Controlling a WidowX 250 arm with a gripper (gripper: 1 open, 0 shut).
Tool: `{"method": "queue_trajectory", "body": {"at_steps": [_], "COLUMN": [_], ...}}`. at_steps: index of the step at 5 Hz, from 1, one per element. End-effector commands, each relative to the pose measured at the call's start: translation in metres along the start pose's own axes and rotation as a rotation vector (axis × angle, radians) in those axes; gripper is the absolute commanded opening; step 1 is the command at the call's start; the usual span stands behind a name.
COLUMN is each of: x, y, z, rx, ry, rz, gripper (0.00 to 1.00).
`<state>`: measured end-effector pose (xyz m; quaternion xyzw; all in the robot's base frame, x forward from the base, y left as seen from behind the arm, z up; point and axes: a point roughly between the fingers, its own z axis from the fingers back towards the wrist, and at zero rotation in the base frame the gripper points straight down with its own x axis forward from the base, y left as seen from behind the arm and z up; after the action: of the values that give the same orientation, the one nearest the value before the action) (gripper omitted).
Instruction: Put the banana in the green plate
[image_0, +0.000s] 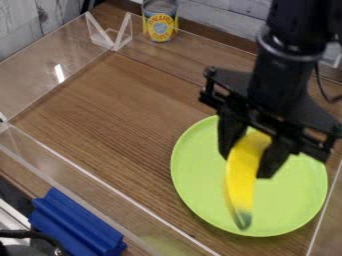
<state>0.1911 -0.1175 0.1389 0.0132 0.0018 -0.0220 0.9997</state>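
Wooden tabletop (107, 110) with one lime-green plate (201, 180). One plump yellow banana (243, 180), dark-tipped, hangs tip-down over the green plate, pinched in the single black gripper (254, 150).

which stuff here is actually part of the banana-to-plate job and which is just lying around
Part of the job:
- banana, held hanging over the plate
- green plate
- gripper, shut on the banana

Just lying about:
- blue object at the near edge
- yellow-labelled can at the back
- clear stand beside the can
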Motion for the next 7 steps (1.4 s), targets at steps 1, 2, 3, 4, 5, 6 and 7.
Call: {"method": "queue_trajectory", "body": {"at_steps": [1,2,3,4,5,6,7], "x": [0.006,0.009,0.012,0.018,0.024,0.027,0.028], "y": [0.003,0.009,0.016,0.024,0.027,0.028,0.028], "z": [-0.004,-0.011,-0.013,-0.016,-0.02,-0.024,-0.021], "rx": [-0.014,-0.015,-0.017,-0.021,-0.03,-0.038,-0.041], "ry": [-0.044,-0.056,-0.064,-0.076,-0.091,-0.099,-0.094], "rz": [-0.004,-0.007,-0.001,0.012,0.014,0.012,0.015], "gripper": [0.0,0.0,0.0,0.0,0.0,0.0,1.0]}}
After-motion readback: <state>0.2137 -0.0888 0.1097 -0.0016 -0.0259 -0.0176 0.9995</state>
